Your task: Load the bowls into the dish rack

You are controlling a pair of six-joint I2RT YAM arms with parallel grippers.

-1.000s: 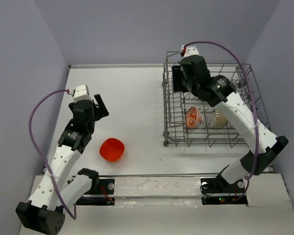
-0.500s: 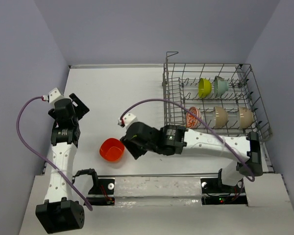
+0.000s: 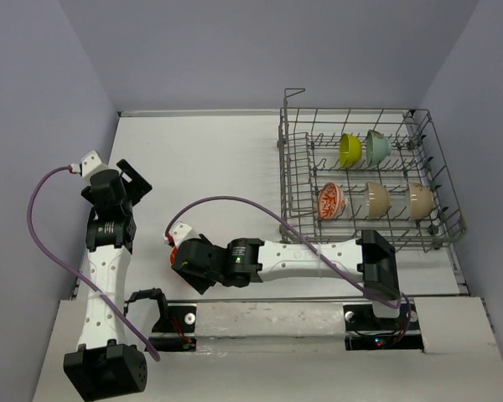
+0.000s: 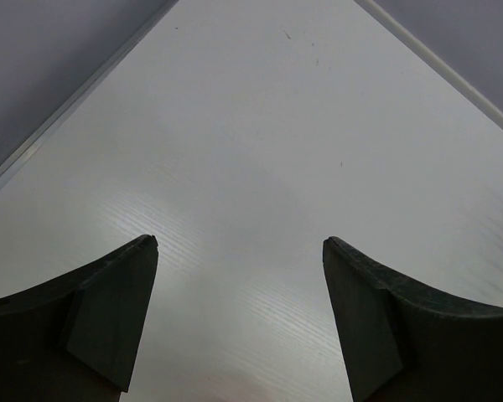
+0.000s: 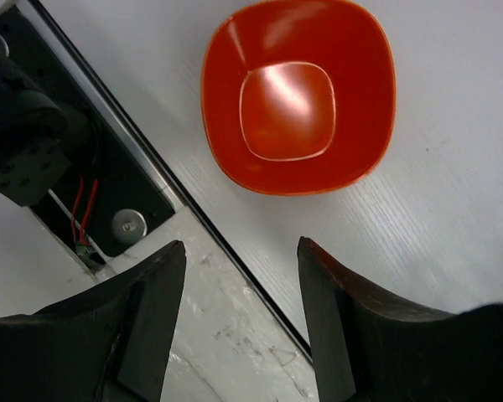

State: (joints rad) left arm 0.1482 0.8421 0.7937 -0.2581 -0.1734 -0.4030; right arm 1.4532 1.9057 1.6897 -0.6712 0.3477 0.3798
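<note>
Within the dish rack (image 3: 295, 180), five bowls (image 3: 375, 199) already stand on edge; only the orange-red bowl (image 5: 298, 96) is left, upright near the desk's (image 3: 218, 167) front edge, the right gripper (image 5: 241, 243) spread and empty just by it

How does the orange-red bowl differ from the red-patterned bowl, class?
Colour: the orange-red bowl is plain, while the red-patterned bowl is white with red markings.
Shape: the orange-red bowl is a rounded square; the red-patterned bowl looks round.
Pose: the orange-red bowl sits mouth up on the table; the red-patterned bowl stands on edge in the dish rack.
Shared: both are small bowls.
</note>
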